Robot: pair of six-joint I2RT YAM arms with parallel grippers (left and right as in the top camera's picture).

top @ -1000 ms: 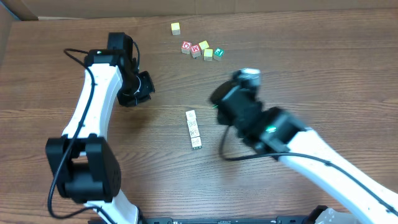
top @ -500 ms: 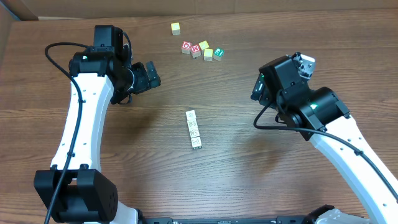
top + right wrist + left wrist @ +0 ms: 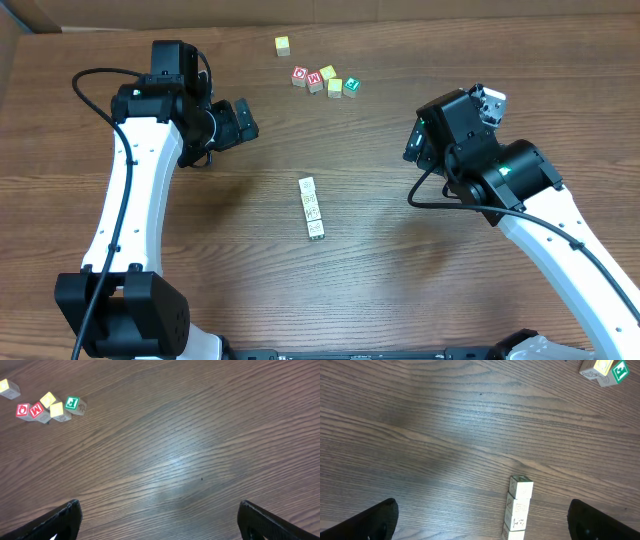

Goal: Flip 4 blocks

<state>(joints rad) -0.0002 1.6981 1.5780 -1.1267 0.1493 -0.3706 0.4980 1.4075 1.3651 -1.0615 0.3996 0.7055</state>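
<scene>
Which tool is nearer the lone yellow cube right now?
Left. In the overhead view the left tool sits just down-left of the lone yellow cube; the right tool is far off to its lower right.

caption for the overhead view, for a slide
Row of pale wooden alphabet cubes lying between the open left pincer and open right pincer, coloured cubes clustered beyond.

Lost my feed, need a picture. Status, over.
Left gripper open, empty. Right gripper open, empty. Blocks in a row at centre, neither gripper near them. Coloured cubes on far side, not in the way.
</scene>
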